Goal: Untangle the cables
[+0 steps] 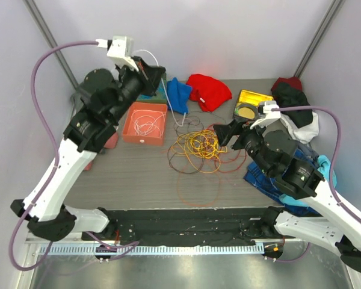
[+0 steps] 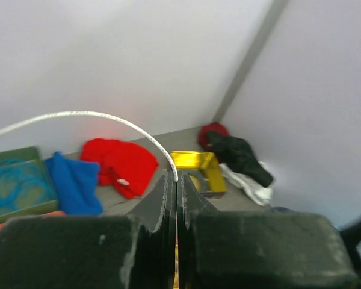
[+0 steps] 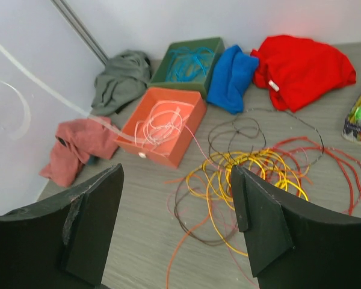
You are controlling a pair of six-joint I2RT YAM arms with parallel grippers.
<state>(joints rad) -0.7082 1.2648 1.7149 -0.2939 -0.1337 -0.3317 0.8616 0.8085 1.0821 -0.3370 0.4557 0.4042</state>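
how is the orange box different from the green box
Colour: the orange box is bright orange, the green box dark green. Contents: the orange box holds loops of white cable, the green box holds blue cable. Place: the orange box sits nearer the front edge of the table, the green box behind it towards the back wall. Shared: both are open-topped rectangular boxes, each holding a single colour of cable.

Yellow/orange/red/brown cables (image 1: 195, 150) in tangled loops just R of orange box (image 1: 142, 139); white cable (image 1: 148, 124) coiled inside box; blue cable (image 3: 189, 60) behind it.
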